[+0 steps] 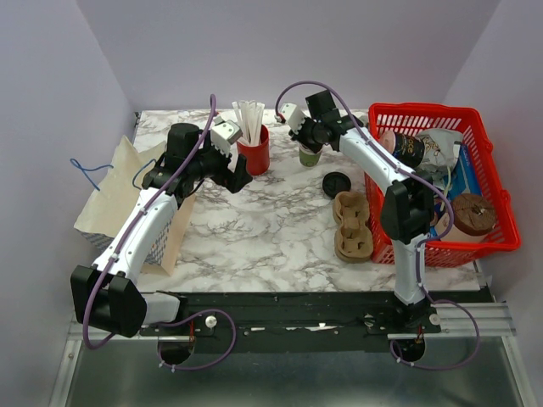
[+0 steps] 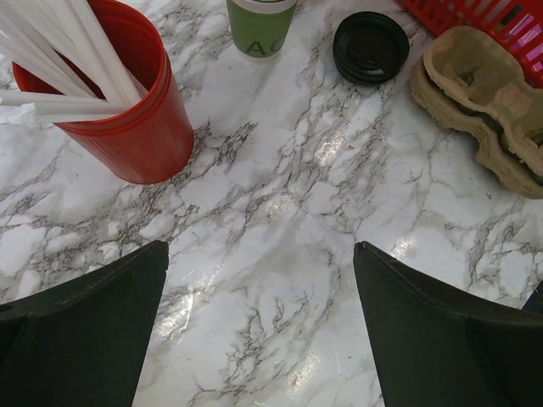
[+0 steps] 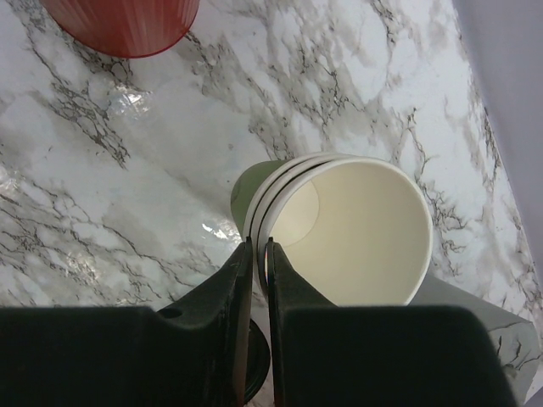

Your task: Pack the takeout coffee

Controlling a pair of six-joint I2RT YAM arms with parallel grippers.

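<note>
While the left gripper (image 2: 260, 246) hangs wide open beside the red straw cup (image 1: 253, 153), the right gripper (image 3: 259, 246) pinches the rim of the paper cup (image 3: 356, 229), upright on the far table (image 1: 271, 229), its black lid (image 1: 337, 183) lying near right.

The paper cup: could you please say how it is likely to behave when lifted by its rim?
The paper cup looks empty, so probably very light and easily tipped. Its thin rim, pinched in the right gripper, may flex or dent.
</note>
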